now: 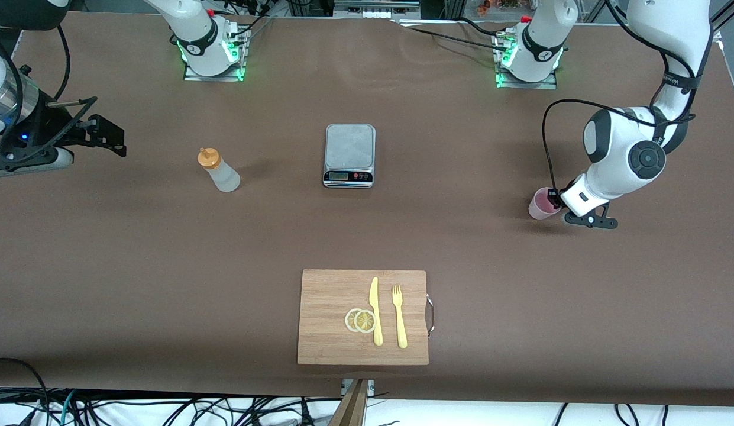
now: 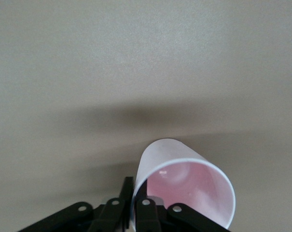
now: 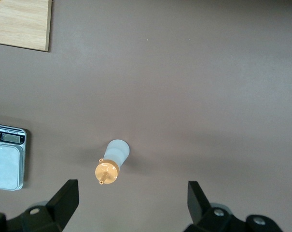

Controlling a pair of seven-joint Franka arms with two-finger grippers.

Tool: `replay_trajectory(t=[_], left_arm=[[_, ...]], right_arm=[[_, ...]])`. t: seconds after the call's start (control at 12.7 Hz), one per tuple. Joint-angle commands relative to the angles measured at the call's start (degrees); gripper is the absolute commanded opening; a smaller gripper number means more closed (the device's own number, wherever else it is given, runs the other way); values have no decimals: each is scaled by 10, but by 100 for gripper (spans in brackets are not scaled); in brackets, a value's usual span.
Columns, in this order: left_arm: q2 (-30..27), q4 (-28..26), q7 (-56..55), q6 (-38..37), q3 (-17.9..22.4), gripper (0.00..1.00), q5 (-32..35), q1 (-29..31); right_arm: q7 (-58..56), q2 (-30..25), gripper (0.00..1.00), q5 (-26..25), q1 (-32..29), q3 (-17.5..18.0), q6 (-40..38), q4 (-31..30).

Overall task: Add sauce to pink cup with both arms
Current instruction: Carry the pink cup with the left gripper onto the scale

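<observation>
Left gripper [image 2: 132, 205] pinches the pink cup's [image 2: 184, 186] rim; right gripper [image 3: 131, 203], wide, hangs above the squeeze bottle [image 3: 113, 162].

The pale pink cup [image 1: 543, 204] stood at the right of the front view, its rim pinched by the left gripper [image 1: 557, 200]. The whitish squeeze bottle [image 1: 220, 171], orange-capped, stood upright left of centre.

A brown table [image 1: 165, 248] is seen carrying four things. A scale [image 1: 349, 155] stands at centre. A squeeze bottle [image 1: 219, 170] is placed at its 9 o'clock, a pink cup [image 1: 543, 203] at 4 o'clock, and a wooden cutting board [image 1: 331, 296] at 6 o'clock, nearest the front camera.
</observation>
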Motion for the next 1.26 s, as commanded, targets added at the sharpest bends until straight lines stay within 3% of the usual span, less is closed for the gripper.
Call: replay_trajectory(t=[0.0,0.24,0.4,0.79,1.19], left_arm=[[-13,20,1,-10,2,0,3,-8],[-11,104,-8,-109,-1,0,-68,-47],[-12,139,-44,-137,-4,0,-76,-86],[-8,171,-244,-145,-4,0,-83,-263],[58,234,-351,-143,-4,0,-142,-398]], right_arm=[[-1,-1,100,1,-1,-1,-8,5],[-2,-1,100,1,-1,-1,-8,5],[-2,-1,100,1,-1,-1,-8,5],[-2,-1,100,1,-1,-2,-8,5],[-3,-1,100,1,-2,-2,-8,5]])
